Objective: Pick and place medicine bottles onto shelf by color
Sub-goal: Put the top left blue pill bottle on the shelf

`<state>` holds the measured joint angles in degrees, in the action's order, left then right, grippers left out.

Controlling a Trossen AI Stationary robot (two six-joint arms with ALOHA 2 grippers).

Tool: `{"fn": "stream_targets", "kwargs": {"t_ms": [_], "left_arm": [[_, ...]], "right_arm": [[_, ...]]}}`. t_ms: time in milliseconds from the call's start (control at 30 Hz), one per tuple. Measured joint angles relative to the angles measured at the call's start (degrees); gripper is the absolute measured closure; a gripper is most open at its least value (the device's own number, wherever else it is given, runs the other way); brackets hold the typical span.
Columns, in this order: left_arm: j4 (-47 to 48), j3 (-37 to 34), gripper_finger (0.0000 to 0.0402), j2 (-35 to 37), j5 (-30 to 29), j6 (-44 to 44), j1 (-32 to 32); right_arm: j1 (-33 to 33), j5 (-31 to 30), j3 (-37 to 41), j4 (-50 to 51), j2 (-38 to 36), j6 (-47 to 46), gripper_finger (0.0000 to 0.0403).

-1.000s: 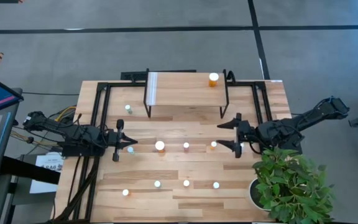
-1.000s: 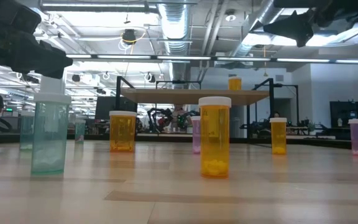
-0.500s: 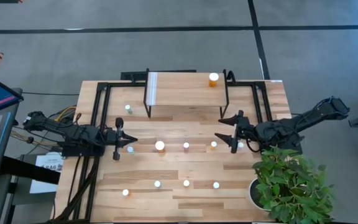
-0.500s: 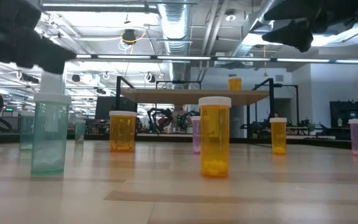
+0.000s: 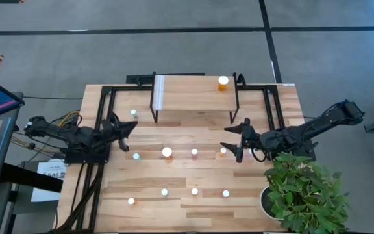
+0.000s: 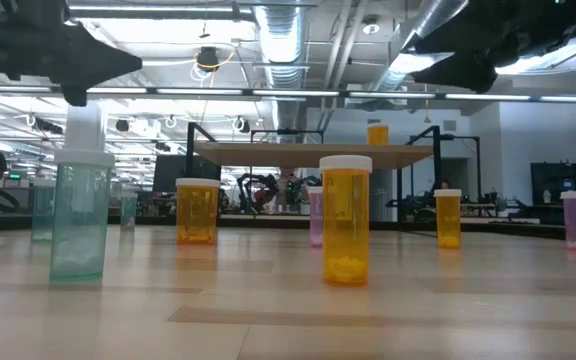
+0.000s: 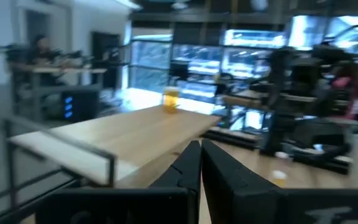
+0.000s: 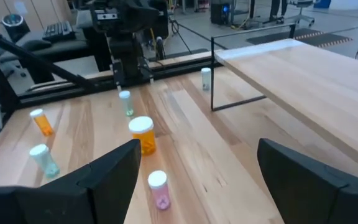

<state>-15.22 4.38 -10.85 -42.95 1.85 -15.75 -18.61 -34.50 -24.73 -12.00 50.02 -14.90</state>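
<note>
My left gripper (image 5: 131, 126) is shut and empty, above the table's left part, pointing toward the shelf (image 5: 193, 97); its fingers (image 7: 191, 163) show closed in the left wrist view. A green bottle (image 5: 136, 156) stands just on its near side. My right gripper (image 5: 235, 143) is open and empty, just right of a small orange bottle (image 5: 223, 151). A large orange bottle (image 5: 167, 153) and a pink bottle (image 5: 195, 153) stand in the same row. One orange bottle (image 5: 223, 82) stands on the shelf's right end.
Another green bottle (image 5: 134, 113) stands left of the shelf's legs. Several bottles stand in a row near the front edge (image 5: 195, 192). A potted plant (image 5: 300, 192) fills the near right corner. Black frame rails (image 5: 106, 110) run along both sides.
My left gripper, still shut, has risen and swung toward the table's far edge, away from the green bottle it stood by; that bottle stays where it was. My right gripper, still open, has moved toward the table's left, closer to the small orange bottle.
</note>
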Motion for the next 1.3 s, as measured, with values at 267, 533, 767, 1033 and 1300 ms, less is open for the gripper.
{"fn": "stream_targets", "kwargs": {"t_ms": [267,533,767,1033,1300], "left_arm": [[20.8,9.6,0.0400,0.0,-9.3,9.7,0.0],[33.9,11.6,0.0400,0.0,-16.0,22.2,1.8],[34.5,12.0,0.0400,0.0,-5.2,24.2,11.1],[42.0,12.7,0.0400,-3.1,5.9,25.2,22.3],[45.3,12.3,0.0400,-8.4,6.1,29.3,26.5]], "right_arm": [[0.0,0.0,0.0,-4.1,-0.4,3.2,0.0057],[1.2,0.0,0.0,-4.0,-0.4,3.4,0.0060],[2.7,0.0,0.0,-4.5,-0.4,3.4,0.0056],[4.2,0.0,0.0,-6.6,-0.4,3.3,0.0060],[4.1,0.0,0.0,-6.5,-0.4,3.3,0.0057]]}}
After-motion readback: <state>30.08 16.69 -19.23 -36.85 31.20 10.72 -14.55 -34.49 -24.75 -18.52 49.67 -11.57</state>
